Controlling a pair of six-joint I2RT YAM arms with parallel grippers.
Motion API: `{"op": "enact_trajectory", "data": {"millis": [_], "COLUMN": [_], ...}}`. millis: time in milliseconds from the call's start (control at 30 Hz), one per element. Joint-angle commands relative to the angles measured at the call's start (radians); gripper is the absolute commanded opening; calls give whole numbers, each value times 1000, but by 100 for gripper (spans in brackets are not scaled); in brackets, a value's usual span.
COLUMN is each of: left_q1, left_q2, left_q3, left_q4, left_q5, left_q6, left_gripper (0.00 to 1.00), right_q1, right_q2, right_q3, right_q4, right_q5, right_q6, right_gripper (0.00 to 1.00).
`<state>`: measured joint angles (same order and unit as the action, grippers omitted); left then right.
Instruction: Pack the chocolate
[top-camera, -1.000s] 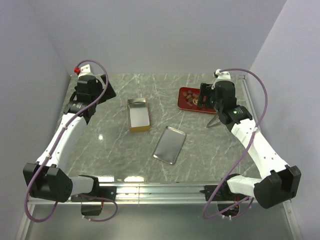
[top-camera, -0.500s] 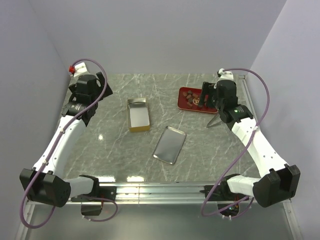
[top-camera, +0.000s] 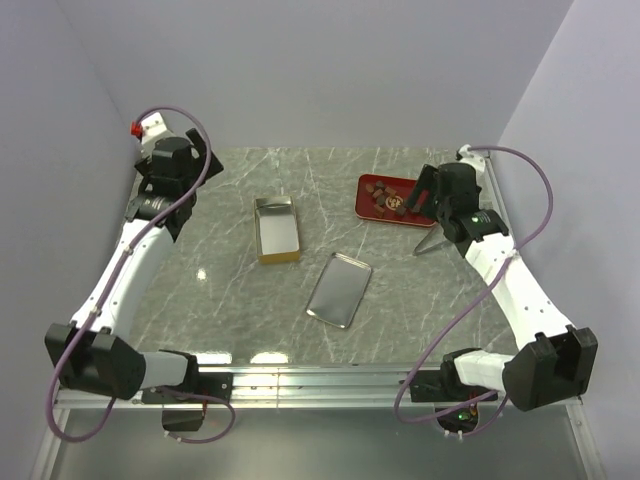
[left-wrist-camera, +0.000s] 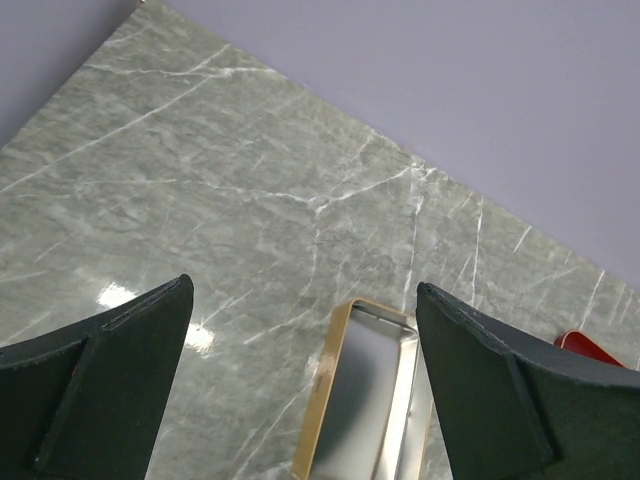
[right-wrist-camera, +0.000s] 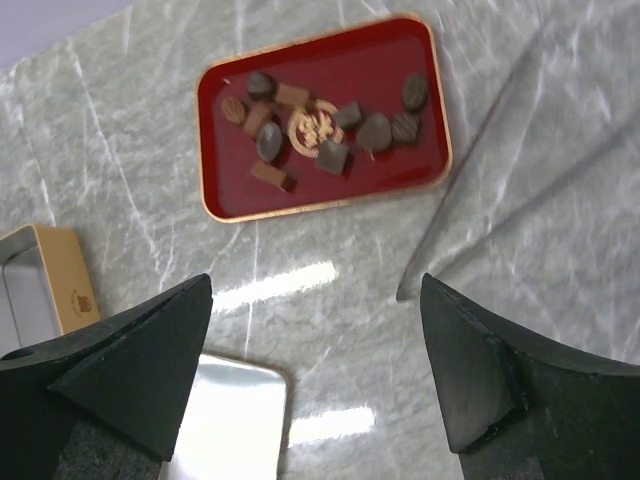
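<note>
Change, right: the right gripper (right-wrist-camera: 314, 292) is backing off toward the right edge of the table (top-camera: 220, 290). A second ago it was hanging right over the tray (right-wrist-camera: 402, 168), which is now lying fully in view.
Change, left: the left arm is pulling up and back into the far-left corner, away from the tin (top-camera: 279, 256).
Meaning: nothing is coming away with the right gripper, so I am reading this as a retreat without a pick. Packing is looking not yet begun.
Chocolate (right-wrist-camera: 332, 156): all pieces are sitting on the red tray at far right, clustered around its gold emblem (about ten, some touching).
Tin: it is lying open at centre-left, well apart from the tray, and is showing no piece inside.
Lid (top-camera: 339, 289): it is lying flat, just near and right of the tin.
Right hand: the fingers are standing wide apart, carrying nothing and touching nothing. The tray is showing beyond the gap.
Left hand: the left gripper (left-wrist-camera: 302, 290) is also spread wide and empty, hanging above bare table, with the tin's far-left corner showing between the fingers.
Next (judgement): the right gripper is needing to return over one piece.
</note>
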<state>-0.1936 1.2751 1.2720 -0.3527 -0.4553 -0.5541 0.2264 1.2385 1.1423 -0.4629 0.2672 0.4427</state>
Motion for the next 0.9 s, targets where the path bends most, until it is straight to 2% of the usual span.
{"op": "enact_trajectory", "data": {"millis": [0,200,333,467,667,867], "left_q1": [6,6,6,6,8,19], "left_q2": [75,148,116,76,26,-19], "left_q3": [78,174,136,116,64,9], "left_q4": [26,-14,18,1,23,43], "left_q5": [49,81,99,89,127,165], "left_q6": [-26,48,105,151,227,240], "left_gripper": [99,100,99,99,100,99], "right_q1": [-18,-22,-22,-22,-22,-32], "right_q2": [-47,-57,-16,84,262,371], "right_q3": [-56,-151,-190,-156,-53,16], "right_q4": [-57,-125,-114,-123,-163,-189], "right_q5": [55,138,147,159,182,208], "right_q6": [173,379,476,560,617,588], "right_gripper": [91,91,91,91,90,90]}}
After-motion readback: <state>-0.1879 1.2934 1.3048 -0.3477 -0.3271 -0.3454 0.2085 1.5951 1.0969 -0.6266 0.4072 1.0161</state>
